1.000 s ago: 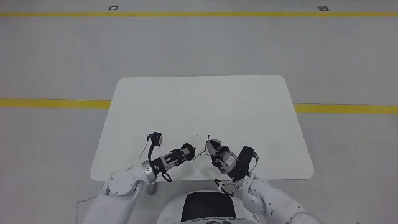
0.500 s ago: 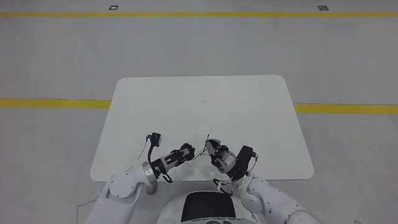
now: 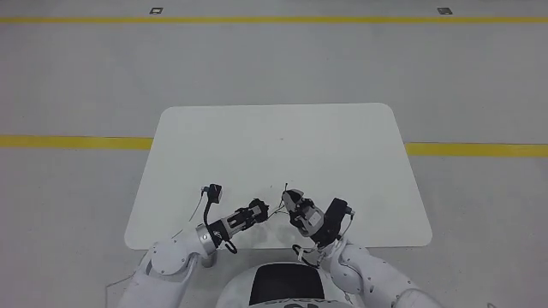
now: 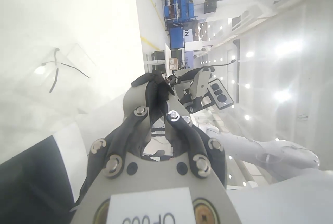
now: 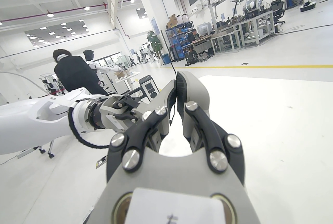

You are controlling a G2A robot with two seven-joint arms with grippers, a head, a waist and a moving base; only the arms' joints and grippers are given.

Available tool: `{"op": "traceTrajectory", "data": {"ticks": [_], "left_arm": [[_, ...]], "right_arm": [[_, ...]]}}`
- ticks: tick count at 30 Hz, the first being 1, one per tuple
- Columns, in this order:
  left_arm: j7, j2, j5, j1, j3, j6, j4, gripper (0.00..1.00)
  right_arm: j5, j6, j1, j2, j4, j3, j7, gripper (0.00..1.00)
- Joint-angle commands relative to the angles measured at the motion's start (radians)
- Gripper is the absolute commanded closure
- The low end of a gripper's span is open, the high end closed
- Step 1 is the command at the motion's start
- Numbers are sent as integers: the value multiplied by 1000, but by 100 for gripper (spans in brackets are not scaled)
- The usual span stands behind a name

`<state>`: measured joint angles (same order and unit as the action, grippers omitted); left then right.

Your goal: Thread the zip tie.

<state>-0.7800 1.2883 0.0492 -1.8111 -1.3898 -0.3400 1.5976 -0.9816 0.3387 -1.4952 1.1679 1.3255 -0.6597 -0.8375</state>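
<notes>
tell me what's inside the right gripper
The zip tie, pinched in the right gripper: one end pokes past the tips, a tail hangs inside. The clamped stretch is hidden.

Left pincer (image 3: 262, 209) and right pincer (image 3: 289, 198) face each other, tips near, above the table's (image 3: 342, 137) near edge; passage between them is narrow. The zip tie (image 5: 172, 64) stands up from the right pincer's closed jaws. Wide travel room lies toward the table's far edge.
</notes>
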Motion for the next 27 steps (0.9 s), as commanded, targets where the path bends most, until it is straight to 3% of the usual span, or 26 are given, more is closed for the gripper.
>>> {"op": "traceTrajectory", "data": {"ticks": [1,11,27], "left_arm": [[0,0,0,0,0,0,0,100],[0,0,0,0,0,0,0,100],[0,0,0,0,0,0,0,100]], "right_arm": [[17,1,1,6,-4,2,5,100],[68,1,20,36,-38,21,24,100],[49,0,35,74,-79,27,9,100]]}}
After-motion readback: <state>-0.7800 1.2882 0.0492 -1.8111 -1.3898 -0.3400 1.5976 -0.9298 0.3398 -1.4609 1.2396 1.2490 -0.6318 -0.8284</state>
